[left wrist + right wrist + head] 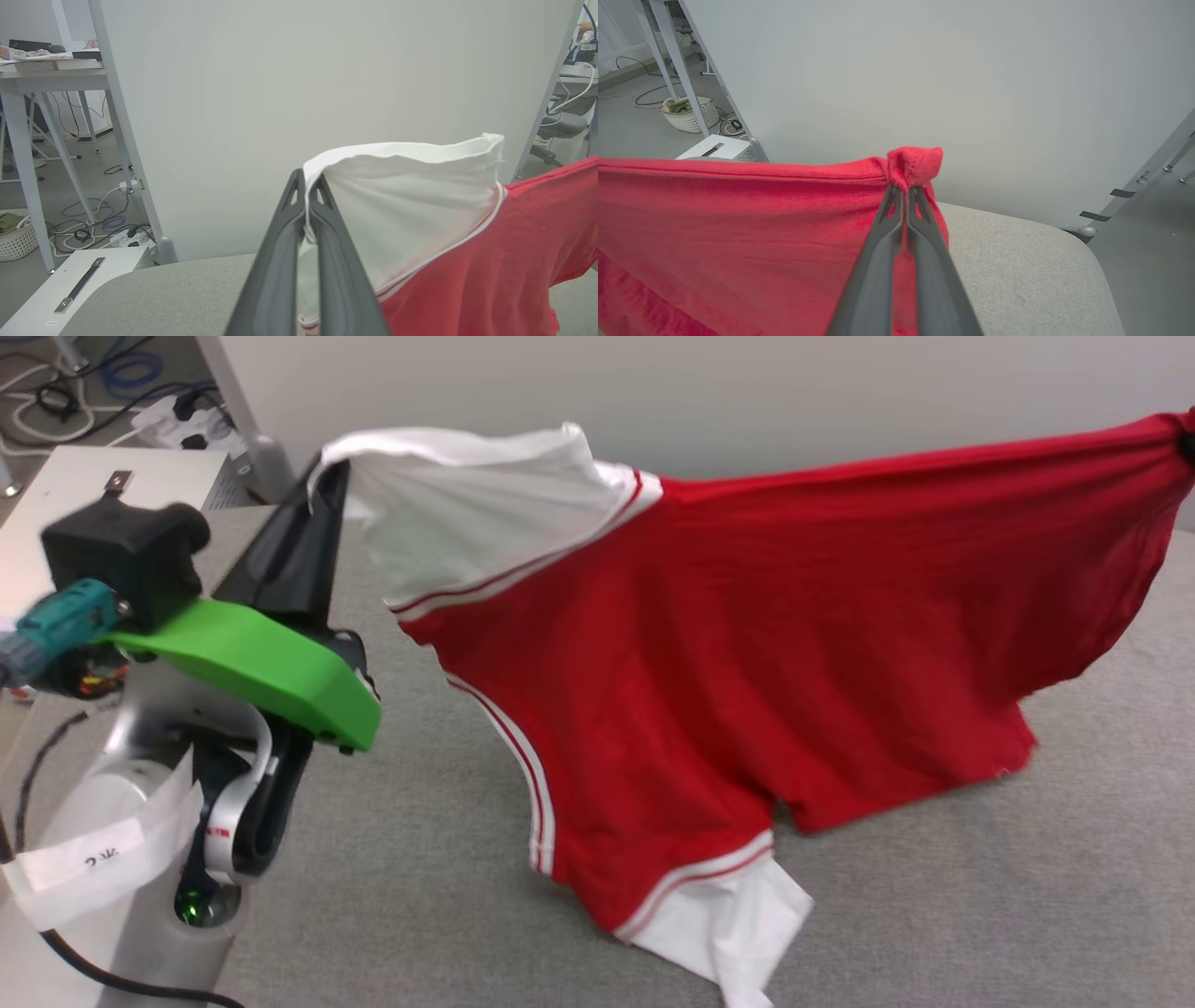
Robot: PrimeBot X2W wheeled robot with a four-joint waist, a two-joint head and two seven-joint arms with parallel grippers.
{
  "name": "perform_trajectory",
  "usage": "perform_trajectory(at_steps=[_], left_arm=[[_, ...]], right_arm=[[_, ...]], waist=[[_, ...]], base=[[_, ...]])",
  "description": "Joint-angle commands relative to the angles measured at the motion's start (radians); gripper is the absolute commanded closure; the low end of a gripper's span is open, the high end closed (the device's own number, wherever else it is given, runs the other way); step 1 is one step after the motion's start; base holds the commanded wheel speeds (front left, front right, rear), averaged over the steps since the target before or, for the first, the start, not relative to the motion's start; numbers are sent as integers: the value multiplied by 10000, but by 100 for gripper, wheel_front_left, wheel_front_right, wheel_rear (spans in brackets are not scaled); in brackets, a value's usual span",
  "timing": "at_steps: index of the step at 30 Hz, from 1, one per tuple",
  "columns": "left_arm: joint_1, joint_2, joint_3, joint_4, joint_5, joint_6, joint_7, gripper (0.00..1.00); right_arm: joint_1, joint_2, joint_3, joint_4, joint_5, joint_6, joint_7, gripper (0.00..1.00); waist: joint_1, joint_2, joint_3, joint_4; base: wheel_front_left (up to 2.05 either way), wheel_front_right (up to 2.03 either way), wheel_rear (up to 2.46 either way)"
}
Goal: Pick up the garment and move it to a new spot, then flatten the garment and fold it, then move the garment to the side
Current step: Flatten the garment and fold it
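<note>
Garment (747, 644), red knit with white sleeves, hangs stretched above the grey cloth table (420, 877), one sleeve touching it. We see left gripper (308, 181) clamped on a sleeve hem, right gripper (903, 189) on a bunched red corner. White lattice basket (689, 116) beyond the table holds something greenish.

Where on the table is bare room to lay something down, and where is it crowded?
Bare table lies front right, between the shirt and the table's right edge. A narrower strip runs between shirt and left arm. The middle is crowded: the shirt trails down there from the left gripper and right gripper.
</note>
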State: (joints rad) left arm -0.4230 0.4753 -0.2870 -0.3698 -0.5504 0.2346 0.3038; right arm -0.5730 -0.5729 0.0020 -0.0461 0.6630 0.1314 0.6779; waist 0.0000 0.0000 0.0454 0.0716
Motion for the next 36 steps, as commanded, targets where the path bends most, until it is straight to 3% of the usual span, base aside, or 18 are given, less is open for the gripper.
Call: perform_trajectory(at_steps=[1,8,17,29,36], left_arm=[[-353,103,129,-72,151,102,-117,100],[-1477,176,396,-227,482,166,-304,100],[-3737,499,595,313,658,-312,-193,100],[-7674,1088,379,2793,1018,-1805,-347,100],[-10150,1138,74,4774,1602,-2523,-977,100]], right_arm=[[121,46,-77,-233,-66,-7,2,100],[-131,481,-632,-1025,-292,-7,-155,100],[-885,708,-957,-1356,-624,-7,-421,100],[-3736,826,-913,-202,-1287,-7,-1386,100],[-6208,930,-387,1611,-2063,-7,-2736,100]], waist=[[0,0,-223,-349],[0,0,-111,-633],[0,0,937,-831],[0,0,3889,-923],[0,0,5411,-995]], base=[[0,0,0],[0,0,0],[0,0,0],[0,0,0],[0,0,0]])
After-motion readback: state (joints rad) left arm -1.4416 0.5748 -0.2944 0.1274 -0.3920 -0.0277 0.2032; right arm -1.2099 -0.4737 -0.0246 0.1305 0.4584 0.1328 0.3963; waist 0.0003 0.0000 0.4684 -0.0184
